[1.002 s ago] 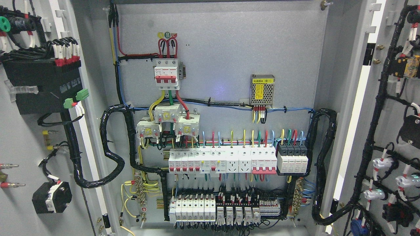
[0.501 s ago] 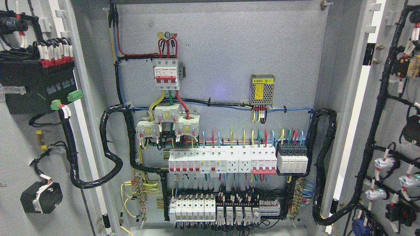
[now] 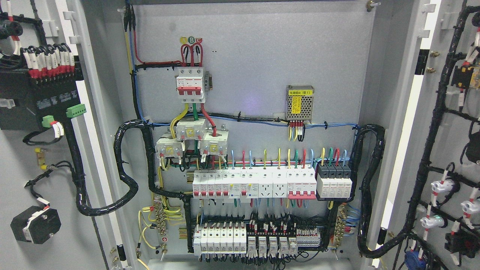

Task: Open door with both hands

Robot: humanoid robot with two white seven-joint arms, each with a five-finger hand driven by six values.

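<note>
Left door (image 3: 22, 168) swung wide, right door (image 3: 450, 150) likewise (wired insides showing), hand state cannot be told.

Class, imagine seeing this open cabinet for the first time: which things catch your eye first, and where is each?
The red-handled breaker stands out high on the grey back panel, left of middle. Lower down runs a long row of white breakers topped by coloured wires. Both doors stand open: the left door carries a black box, the right door black cable looms.

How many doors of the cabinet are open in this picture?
2. The left door stands swung out at the picture's left, the right door at its right. Both are cut by the frame.
</note>
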